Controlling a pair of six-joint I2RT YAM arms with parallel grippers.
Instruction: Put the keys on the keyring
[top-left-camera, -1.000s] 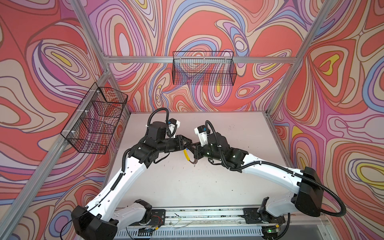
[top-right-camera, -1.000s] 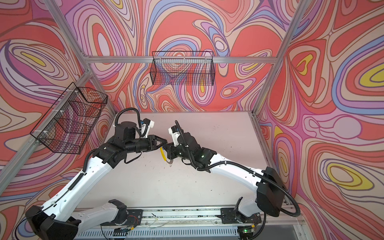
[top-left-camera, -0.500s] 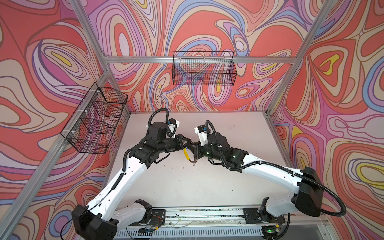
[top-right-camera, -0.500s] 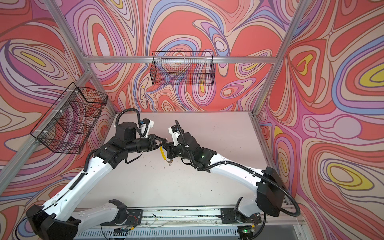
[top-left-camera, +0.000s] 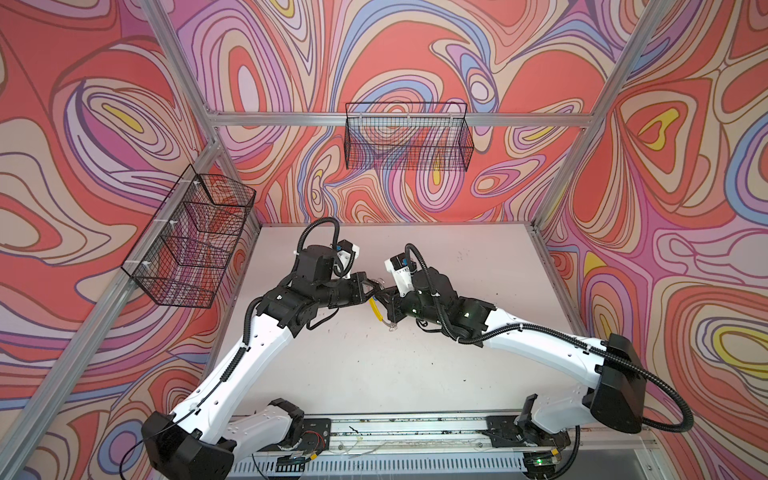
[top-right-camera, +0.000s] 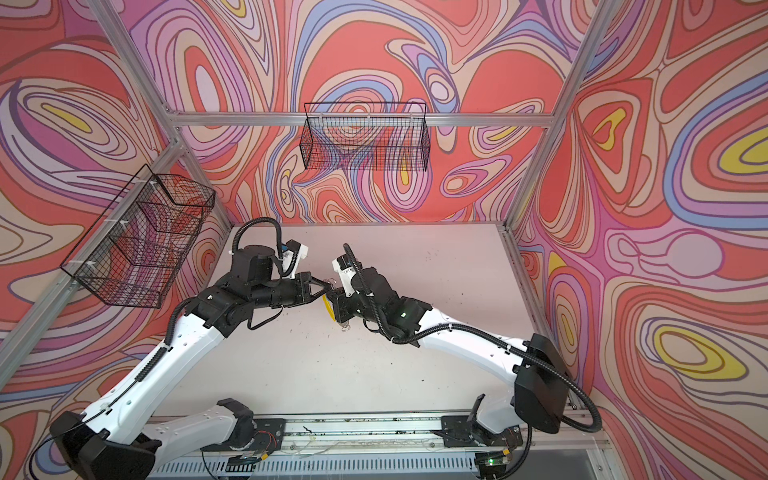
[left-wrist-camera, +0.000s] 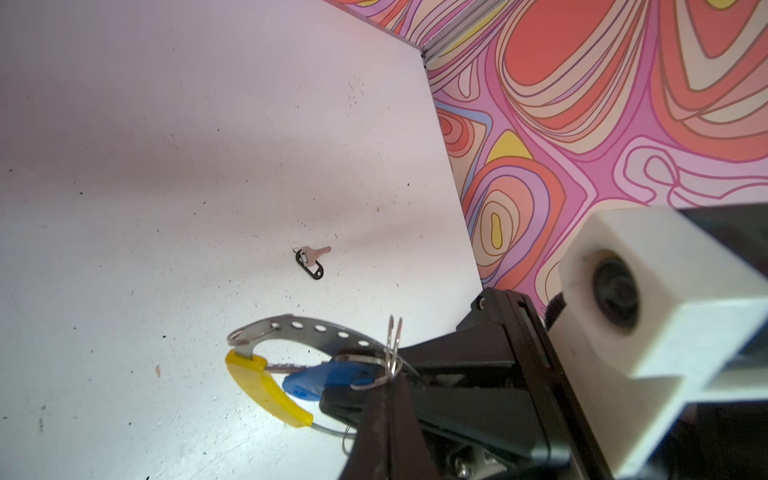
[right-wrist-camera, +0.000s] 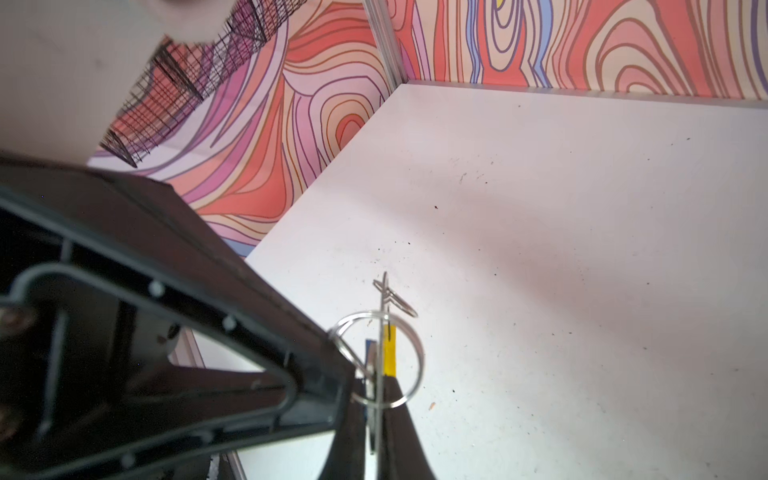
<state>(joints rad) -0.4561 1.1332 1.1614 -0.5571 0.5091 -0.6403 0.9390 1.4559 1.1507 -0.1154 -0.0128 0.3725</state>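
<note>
The keyring (left-wrist-camera: 320, 328), a grey perforated ring with a yellow sleeve (left-wrist-camera: 266, 390), is held upright above the table, and my right gripper (right-wrist-camera: 376, 386) is shut on it. In both top views its yellow sleeve (top-left-camera: 377, 309) (top-right-camera: 329, 309) hangs below the two meeting grippers. A key with a blue tag (left-wrist-camera: 316, 382) sits against the keyring. My left gripper (left-wrist-camera: 392, 384) is shut on that key's thin split ring (right-wrist-camera: 419, 357), which encircles the edge-on keyring (right-wrist-camera: 379, 316). The second of the keys, with a black tag (left-wrist-camera: 309, 264), lies on the table beyond; the top views do not show it.
A black wire basket (top-left-camera: 407, 141) hangs on the back wall and another (top-left-camera: 191, 241) on the left wall. The white table (top-left-camera: 415, 374) is walled on three sides. The arms' base rail (top-left-camera: 395, 428) runs along its front edge.
My left gripper's jaws have closed onto the split ring. Both arms have hardly moved, and the right gripper has kept its grip on the keyring.
</note>
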